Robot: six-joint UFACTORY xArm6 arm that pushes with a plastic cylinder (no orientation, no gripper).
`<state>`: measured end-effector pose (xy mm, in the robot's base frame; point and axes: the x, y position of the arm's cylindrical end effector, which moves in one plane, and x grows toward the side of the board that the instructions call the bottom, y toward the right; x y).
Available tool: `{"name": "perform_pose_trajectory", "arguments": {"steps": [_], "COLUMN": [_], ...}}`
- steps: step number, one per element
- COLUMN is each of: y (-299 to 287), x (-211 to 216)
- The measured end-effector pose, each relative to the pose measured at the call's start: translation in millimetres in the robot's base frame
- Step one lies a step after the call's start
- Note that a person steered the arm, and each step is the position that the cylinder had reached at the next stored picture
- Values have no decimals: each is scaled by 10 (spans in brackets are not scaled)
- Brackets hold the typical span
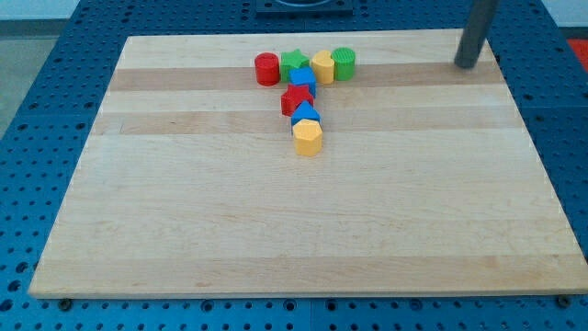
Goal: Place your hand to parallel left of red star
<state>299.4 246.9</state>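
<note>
The red star point(296, 99) lies near the top middle of the wooden board point(184, 202), in a tight cluster of blocks. A blue block point(302, 79) touches it above and a blue triangle point(305, 114) touches it below. My tip point(467, 64) is at the board's top right corner, far to the right of the red star and apart from all blocks.
A red cylinder point(266, 69), a green star point(294, 62), a yellow block point(322, 66) and a green cylinder point(344, 62) form a row above the red star. A yellow hexagon point(308, 138) sits at the cluster's bottom end.
</note>
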Motion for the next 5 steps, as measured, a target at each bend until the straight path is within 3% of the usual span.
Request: {"name": "perform_pose_trajectory", "arguments": {"steps": [2,4,5], "y": [-74,-1107,-1892], "x": [1214,2051,2233]}}
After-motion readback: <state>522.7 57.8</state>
